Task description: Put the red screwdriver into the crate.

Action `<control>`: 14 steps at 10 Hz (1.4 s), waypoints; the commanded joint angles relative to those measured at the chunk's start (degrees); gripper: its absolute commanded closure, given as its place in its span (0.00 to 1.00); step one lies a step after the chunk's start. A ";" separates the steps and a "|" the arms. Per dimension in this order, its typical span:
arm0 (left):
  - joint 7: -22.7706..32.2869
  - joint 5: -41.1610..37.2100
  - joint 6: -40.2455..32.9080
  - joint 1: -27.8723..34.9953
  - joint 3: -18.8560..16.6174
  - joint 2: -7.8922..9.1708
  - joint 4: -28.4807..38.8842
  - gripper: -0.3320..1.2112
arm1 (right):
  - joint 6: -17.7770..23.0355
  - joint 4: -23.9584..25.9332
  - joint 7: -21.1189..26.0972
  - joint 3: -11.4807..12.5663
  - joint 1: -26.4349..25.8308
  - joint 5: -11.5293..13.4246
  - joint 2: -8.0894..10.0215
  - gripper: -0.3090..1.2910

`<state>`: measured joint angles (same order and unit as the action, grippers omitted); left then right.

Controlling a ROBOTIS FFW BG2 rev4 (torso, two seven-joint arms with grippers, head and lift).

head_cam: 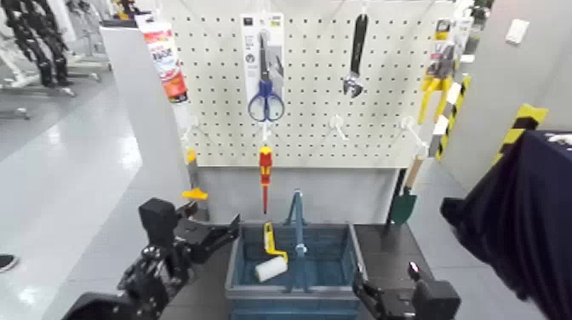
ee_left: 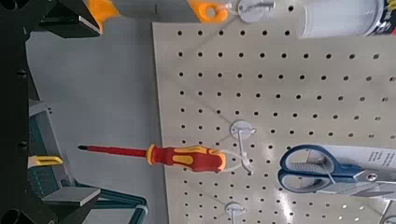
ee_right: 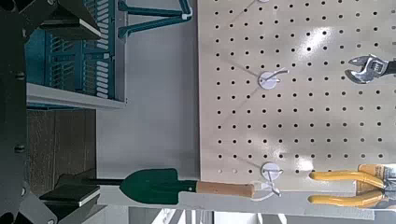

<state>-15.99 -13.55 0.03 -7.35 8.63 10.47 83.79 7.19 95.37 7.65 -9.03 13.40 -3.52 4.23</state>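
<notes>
The red screwdriver hangs tip down on the white pegboard, just above the crate's far edge. It also shows in the left wrist view, some way off from the fingers. The blue-grey crate stands on the table below, with its tall handle bar upright in the middle. My left gripper is open and empty, left of the crate and below the screwdriver. My right gripper is open and empty, low at the crate's front right corner. The right wrist view shows the crate.
A yellow-handled paint roller lies in the crate. Blue scissors, a wrench and yellow pliers hang on the pegboard. A green trowel hangs at its lower right. A dark cloth-covered shape stands at the right.
</notes>
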 commanded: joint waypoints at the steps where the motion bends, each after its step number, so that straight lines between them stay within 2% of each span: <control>1: -1.58 -1.04 0.67 -4.51 1.91 0.43 -3.73 0.29 | 0.19 -0.01 0.08 0.33 0.14 0.00 -0.28 0.28; 3: -2.81 -2.36 0.50 -7.33 2.18 0.25 -6.27 0.28 | 0.28 -0.01 0.08 0.33 0.14 0.00 -0.28 0.28; 6: -7.21 -3.33 0.32 -13.39 4.81 0.34 -12.07 0.28 | 0.46 -0.45 0.08 -0.11 0.05 0.00 -0.36 0.28; 14: -16.09 -5.35 -3.02 -27.72 10.88 -1.77 -30.88 0.30 | 0.54 -0.98 0.08 -0.90 -0.83 0.00 -0.28 0.28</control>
<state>-31.80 -18.38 -2.38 -34.08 18.99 8.94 54.50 7.73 94.43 7.70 -9.88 12.66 -3.53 3.94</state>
